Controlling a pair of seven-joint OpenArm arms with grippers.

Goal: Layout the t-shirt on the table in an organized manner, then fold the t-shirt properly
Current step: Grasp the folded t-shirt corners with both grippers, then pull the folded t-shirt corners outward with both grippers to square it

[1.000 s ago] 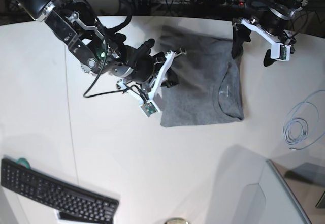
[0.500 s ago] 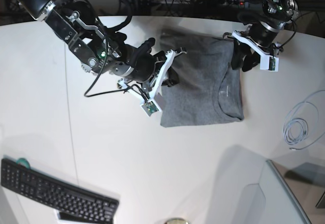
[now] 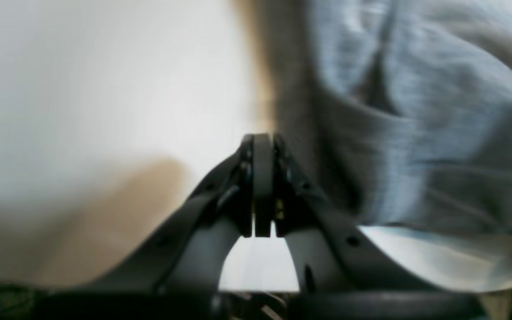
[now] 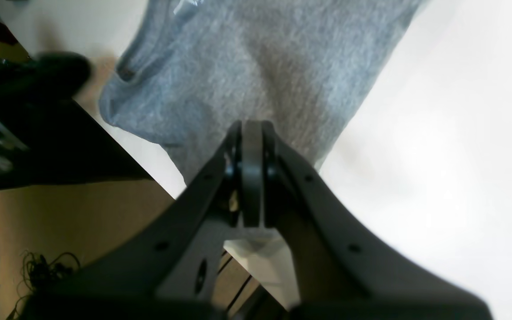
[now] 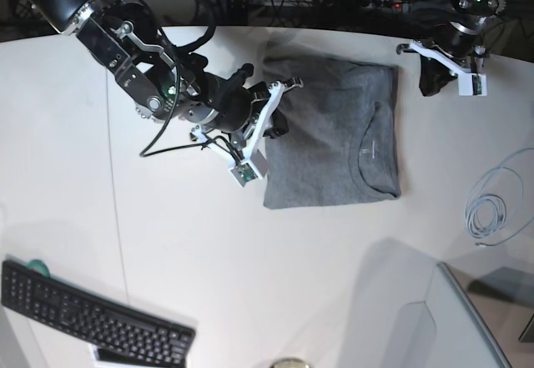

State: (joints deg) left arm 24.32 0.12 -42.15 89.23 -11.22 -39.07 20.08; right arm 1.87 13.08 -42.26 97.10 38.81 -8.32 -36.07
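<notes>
On the table [image 5: 250, 268] lie one t-shirt [image 5: 334, 134], one black keyboard [image 5: 92, 318] and one coiled cable [image 5: 492, 209]; two robot arms reach over it.

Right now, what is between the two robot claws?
In the base view, the plain grey knit t-shirt lies between the right gripper and the left gripper on the white table.

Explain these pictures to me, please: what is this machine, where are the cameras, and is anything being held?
Two robot arms work over a white table. One picture looks down from above; the other two come from cameras on each arm's wrist, looking past its gripper. A grey t-shirt, partly folded, lies on the table, with a keyboard and a coiled cable nearby. The right gripper is shut at the shirt's edge; whether it pinches fabric is unclear. The left gripper is shut on nothing, beside the shirt.
</notes>
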